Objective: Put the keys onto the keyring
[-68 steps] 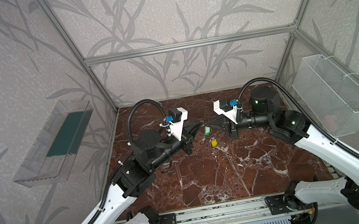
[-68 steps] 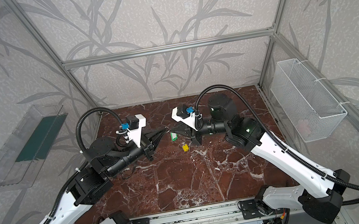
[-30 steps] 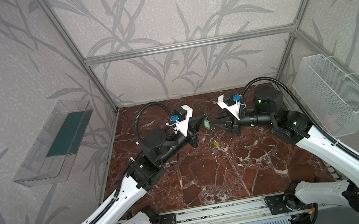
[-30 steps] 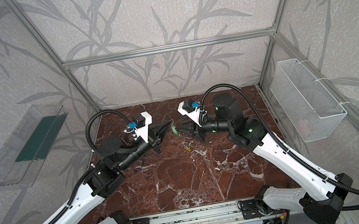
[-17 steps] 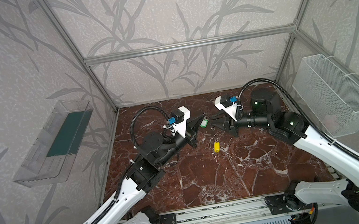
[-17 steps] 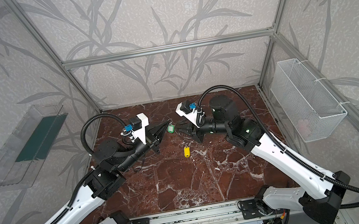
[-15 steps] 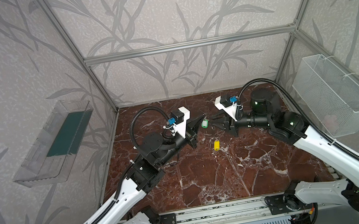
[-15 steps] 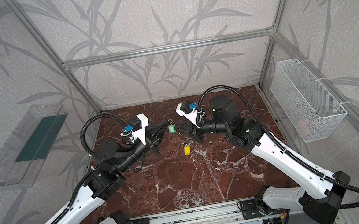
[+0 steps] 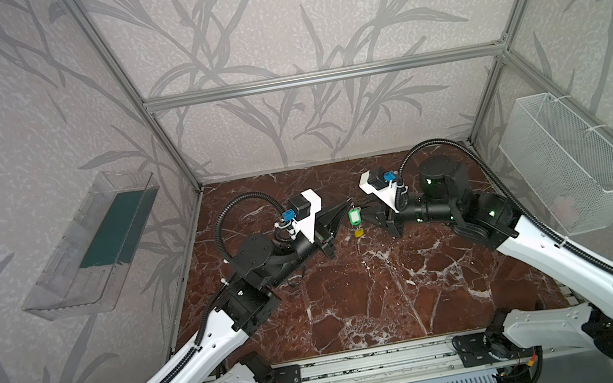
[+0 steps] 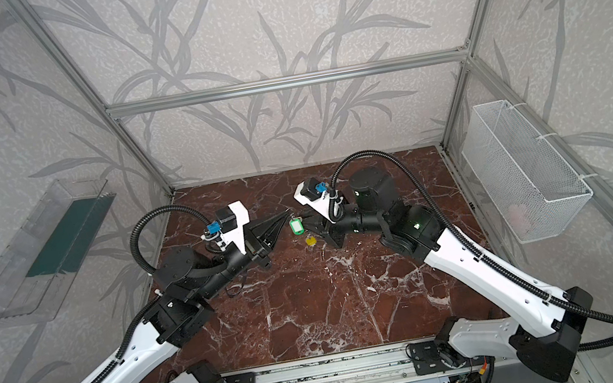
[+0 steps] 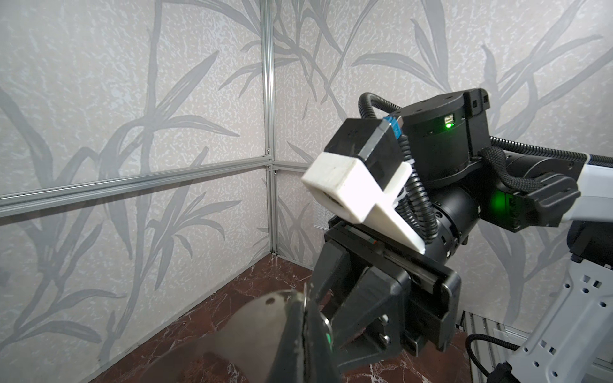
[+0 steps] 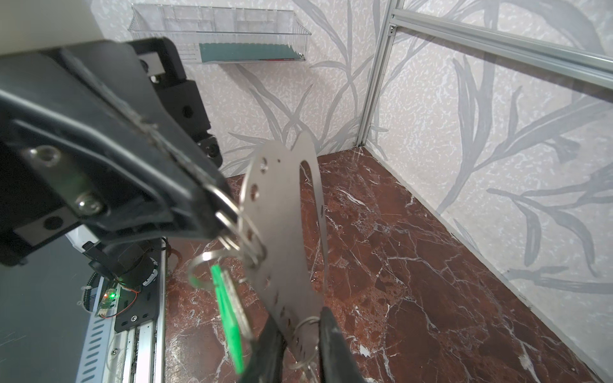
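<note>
Keyring (image 12: pixel 285 232): held upright off the marble floor (image 9: pixel 356 298), between the two grippers near the back of the cell.
Left gripper (image 12: pixel 220 215): pinched shut on a split ring (image 12: pixel 232 215) at the keyring's holed edge, with the green tag (image 9: pixel 354 217) dangling from it.
Right gripper (image 12: pixel 298 345): its fingers flank the keyring's lower end; I cannot tell whether they are clamped.
Changed: the right jaws have narrowed over the last second, and the yellow tag (image 9: pixel 358 231) has drawn up just under the green one (probably hanging, not lying).
Meaning: the right is likely taking the keyring's weight, which would free the left for threading.
</note>
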You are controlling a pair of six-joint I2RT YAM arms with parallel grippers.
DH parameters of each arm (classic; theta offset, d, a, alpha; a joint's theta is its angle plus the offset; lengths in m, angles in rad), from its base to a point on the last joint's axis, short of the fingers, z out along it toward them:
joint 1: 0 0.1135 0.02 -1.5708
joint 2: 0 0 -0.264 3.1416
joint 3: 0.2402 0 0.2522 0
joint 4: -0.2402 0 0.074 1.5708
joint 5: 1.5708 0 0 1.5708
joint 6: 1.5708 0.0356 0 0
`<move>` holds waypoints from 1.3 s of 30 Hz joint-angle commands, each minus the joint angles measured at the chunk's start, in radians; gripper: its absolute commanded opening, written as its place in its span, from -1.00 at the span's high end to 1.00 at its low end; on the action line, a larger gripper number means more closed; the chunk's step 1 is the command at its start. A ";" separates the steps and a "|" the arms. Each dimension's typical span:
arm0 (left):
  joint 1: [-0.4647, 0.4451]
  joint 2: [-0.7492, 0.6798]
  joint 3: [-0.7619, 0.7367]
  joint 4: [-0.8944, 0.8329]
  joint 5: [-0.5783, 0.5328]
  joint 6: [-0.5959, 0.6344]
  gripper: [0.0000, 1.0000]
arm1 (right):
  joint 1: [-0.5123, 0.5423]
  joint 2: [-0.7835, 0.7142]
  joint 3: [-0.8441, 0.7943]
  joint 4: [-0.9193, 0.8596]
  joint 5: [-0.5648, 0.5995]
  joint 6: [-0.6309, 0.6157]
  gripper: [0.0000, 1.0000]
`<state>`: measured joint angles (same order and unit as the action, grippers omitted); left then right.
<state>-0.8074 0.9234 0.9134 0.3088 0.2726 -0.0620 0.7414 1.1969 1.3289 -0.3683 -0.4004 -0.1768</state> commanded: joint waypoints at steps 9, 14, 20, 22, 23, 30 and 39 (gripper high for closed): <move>0.002 -0.021 -0.011 0.078 0.037 -0.006 1.00 | 0.013 -0.014 0.021 0.090 0.039 0.002 0.53; 0.003 -0.017 0.004 0.037 -0.037 0.014 1.00 | 0.013 -0.048 0.027 0.058 0.027 -0.027 0.34; 0.002 -0.012 0.010 0.019 -0.062 0.024 1.00 | 0.013 -0.101 0.044 0.029 0.016 -0.043 0.32; 0.002 -0.014 0.009 0.021 -0.048 0.025 1.00 | 0.013 -0.103 0.059 0.021 0.004 -0.051 0.33; 0.002 -0.015 0.010 0.020 -0.040 0.026 1.00 | 0.013 -0.102 0.070 0.017 -0.002 -0.055 0.36; 0.003 -0.030 -0.005 0.034 0.069 0.032 1.00 | -0.009 -0.056 0.151 -0.044 -0.135 -0.099 0.57; 0.002 -0.038 -0.005 0.047 0.134 0.015 1.00 | -0.051 -0.034 0.174 -0.096 -0.270 -0.115 0.65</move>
<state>-0.8074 0.9081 0.9077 0.3080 0.3603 -0.0444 0.7002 1.1587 1.4673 -0.4377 -0.5987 -0.2825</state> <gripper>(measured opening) 0.049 0.181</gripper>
